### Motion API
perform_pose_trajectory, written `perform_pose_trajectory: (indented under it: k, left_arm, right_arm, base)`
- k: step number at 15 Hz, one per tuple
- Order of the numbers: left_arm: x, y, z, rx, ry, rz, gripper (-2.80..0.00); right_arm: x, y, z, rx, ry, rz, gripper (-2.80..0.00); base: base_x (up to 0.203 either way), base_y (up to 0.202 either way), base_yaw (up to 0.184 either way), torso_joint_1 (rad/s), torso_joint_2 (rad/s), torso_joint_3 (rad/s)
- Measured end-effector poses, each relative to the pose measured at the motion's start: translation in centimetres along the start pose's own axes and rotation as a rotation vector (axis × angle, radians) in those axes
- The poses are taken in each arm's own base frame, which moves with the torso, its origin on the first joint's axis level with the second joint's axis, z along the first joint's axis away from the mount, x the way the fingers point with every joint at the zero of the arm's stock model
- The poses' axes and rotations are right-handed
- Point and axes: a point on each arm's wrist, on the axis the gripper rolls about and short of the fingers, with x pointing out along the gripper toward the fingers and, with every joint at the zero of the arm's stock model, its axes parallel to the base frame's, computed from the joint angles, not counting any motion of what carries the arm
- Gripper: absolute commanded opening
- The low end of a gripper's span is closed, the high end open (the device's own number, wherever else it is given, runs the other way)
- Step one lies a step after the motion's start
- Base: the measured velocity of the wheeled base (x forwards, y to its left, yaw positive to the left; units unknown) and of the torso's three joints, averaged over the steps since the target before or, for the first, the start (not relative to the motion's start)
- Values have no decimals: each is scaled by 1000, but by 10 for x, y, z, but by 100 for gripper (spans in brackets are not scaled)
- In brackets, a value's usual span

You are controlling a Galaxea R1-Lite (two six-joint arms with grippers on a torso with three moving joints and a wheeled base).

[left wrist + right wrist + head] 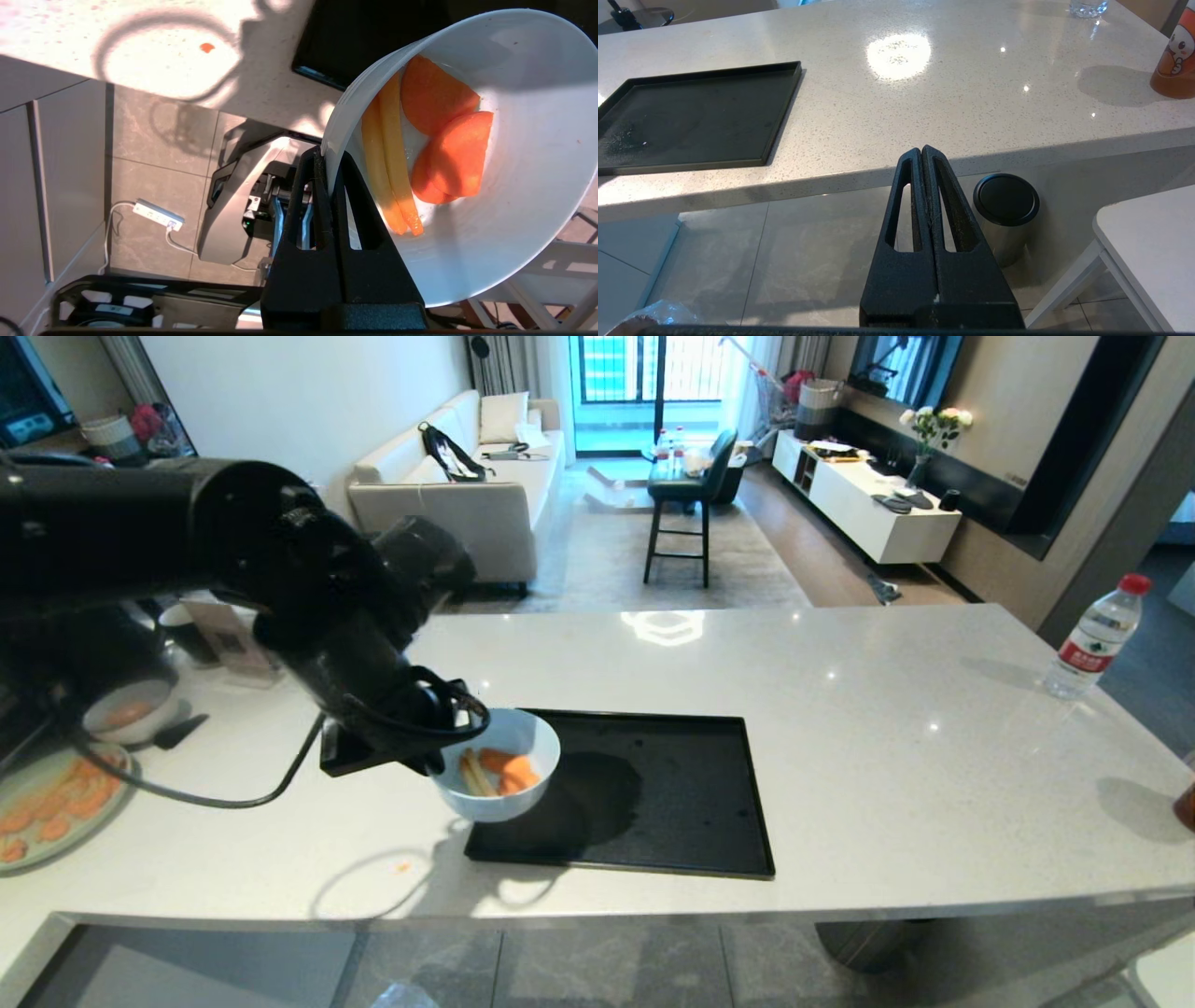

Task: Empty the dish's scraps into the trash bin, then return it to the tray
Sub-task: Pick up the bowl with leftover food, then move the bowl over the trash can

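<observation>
My left gripper is shut on the near rim of the dish, a small white bowl. One finger is inside the wall and one outside. The dish hangs tilted just above the left edge of the black tray. The scraps, orange carrot slices and pale yellow strips, lie inside it. Of the trash bin, only a bit of clear crinkly liner shows on the floor below the counter. My right gripper is shut and empty, parked higher than the counter's front edge.
A green plate of carrot slices and a greyer bowl sit on the counter's left. A water bottle stands far right. A steel cylinder with a black top stands on the floor. An orange crumb lies near the counter edge.
</observation>
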Motion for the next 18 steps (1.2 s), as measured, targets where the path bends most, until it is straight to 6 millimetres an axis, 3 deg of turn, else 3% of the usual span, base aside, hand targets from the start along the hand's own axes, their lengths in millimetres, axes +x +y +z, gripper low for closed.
perform_pose_trajectory:
  k: [9, 18]
  left_arm:
    - [-34, 109, -28, 2, 9, 12, -280]
    - [-49, 160, -83, -16, -35, -50, -280]
  right_arm:
    - [0, 0, 0, 0, 0, 0, -280]
    - [0, 0, 0, -1, 0, 0, -280]
  base:
    - [0, 0, 0, 0, 0, 0]
    - [0, 0, 0, 0, 0, 0]
